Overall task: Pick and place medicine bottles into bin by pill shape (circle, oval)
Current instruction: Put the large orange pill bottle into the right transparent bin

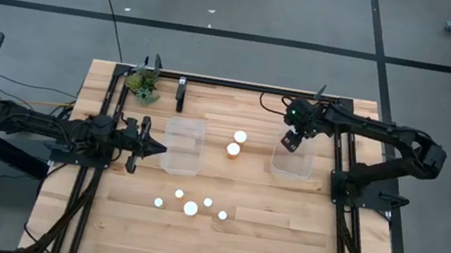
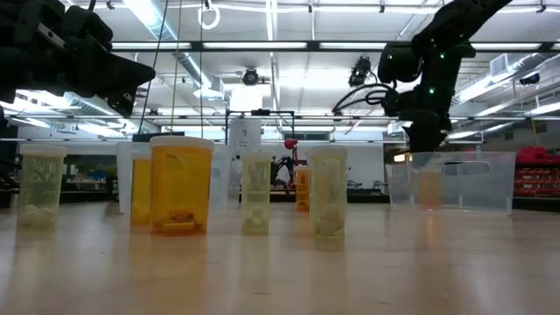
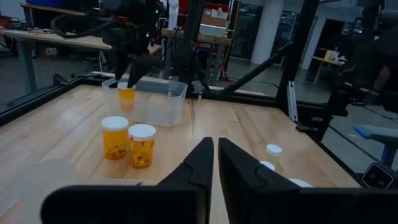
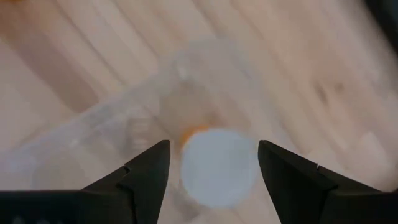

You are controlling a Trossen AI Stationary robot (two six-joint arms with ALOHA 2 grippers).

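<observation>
a wooden table [image 1: 281,235] seen from above, with a dark robot arm reaching in from each side. the right claw [image 1: 290,141] hangs over the right clear tub [image 1: 291,162], at its far edge. its fingers are spread wide, and in its own wrist view a bottle with a white cap [image 4: 217,167] sits between and below them, inside the tub, with a sliver of orange showing beside the cap. the fingers do not touch it. the low view shows a faint amber bottle [image 2: 429,188] standing in that tub.

the left claw [image 1: 156,147] rests at the near-left side of the left clear tub [image 1: 183,145], its two fingers pressed together and holding nothing.

between the two tubs stand two amber bottles with white caps [image 1: 236,143], just beside each other on open table. nearer the front edge, five more white-capped bottles [image 1: 191,206] stand in a loose cluster, apart from both tubs and both arms. in the low view these fill the foreground, one wide amber bottle [image 2: 181,185] among paler ones, partly blocking sight of the tubs behind.

a small green potted plant [image 1: 144,85] sits at the far-left corner of the table, near a short black post [image 1: 181,94]. cables trail across the grey floor beyond the table.
</observation>
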